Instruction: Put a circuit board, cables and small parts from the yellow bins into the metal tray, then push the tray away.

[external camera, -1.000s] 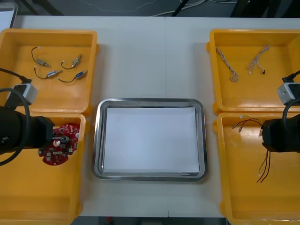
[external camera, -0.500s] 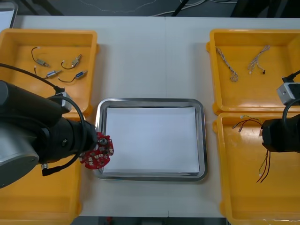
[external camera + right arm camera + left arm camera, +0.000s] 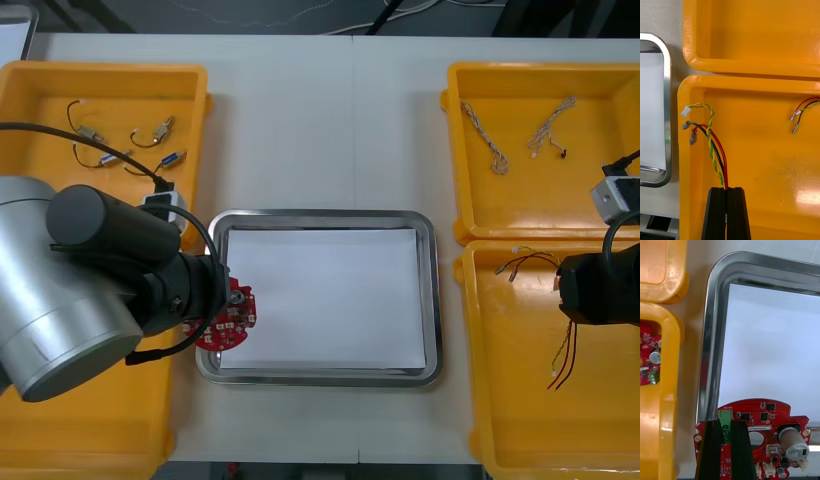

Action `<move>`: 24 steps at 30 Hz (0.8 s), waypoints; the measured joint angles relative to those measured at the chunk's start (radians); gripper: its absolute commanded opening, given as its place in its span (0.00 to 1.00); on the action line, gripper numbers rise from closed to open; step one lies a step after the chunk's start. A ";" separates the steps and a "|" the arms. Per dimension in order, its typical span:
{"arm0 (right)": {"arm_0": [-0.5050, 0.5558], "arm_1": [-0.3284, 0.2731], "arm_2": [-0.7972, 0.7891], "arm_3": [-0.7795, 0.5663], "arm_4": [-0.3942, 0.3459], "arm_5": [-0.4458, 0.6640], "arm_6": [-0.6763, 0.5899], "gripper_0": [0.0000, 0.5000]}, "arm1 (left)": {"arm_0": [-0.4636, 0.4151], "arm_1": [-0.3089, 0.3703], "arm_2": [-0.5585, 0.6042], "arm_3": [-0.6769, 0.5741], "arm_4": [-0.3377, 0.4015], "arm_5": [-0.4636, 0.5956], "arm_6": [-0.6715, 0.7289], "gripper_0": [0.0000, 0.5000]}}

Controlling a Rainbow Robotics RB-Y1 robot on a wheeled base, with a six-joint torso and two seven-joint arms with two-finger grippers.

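**Board at the tray's edge, not yet set down**

The left jaws pinch the round red circuit board (image 3: 763,427) by its green connector and hold it over the near left corner rim of the shiny metal tray (image 3: 320,216). Step 1 looks to be in hand. The next move calls for carrying the board inward over the white lining, then letting go. The right jaws, over the near right yellow plastic bin (image 3: 763,157), are closed on 1 red, black and yellow-green cable bundle (image 3: 713,150).
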 measured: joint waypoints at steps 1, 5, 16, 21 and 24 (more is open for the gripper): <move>0.000 0.000 0.000 0.000 0.000 0.000 0.000 0.00 | -0.003 0.000 -0.015 0.012 -0.013 -0.015 0.000 0.00; 0.000 0.000 0.000 0.000 0.000 0.000 0.000 0.00 | -0.011 0.000 -0.066 0.051 -0.063 -0.050 0.000 0.00; 0.000 0.000 0.000 0.000 0.000 0.000 0.000 0.00 | -0.032 -0.001 -0.182 0.149 -0.161 -0.118 0.000 0.00; 0.000 0.000 0.000 0.000 0.000 0.000 0.000 0.00 | -0.032 -0.007 -0.205 0.164 -0.181 -0.123 0.000 0.00; 0.000 0.000 0.000 0.000 0.000 0.000 0.000 0.00 | -0.032 -0.015 -0.213 0.171 -0.181 -0.124 0.000 0.00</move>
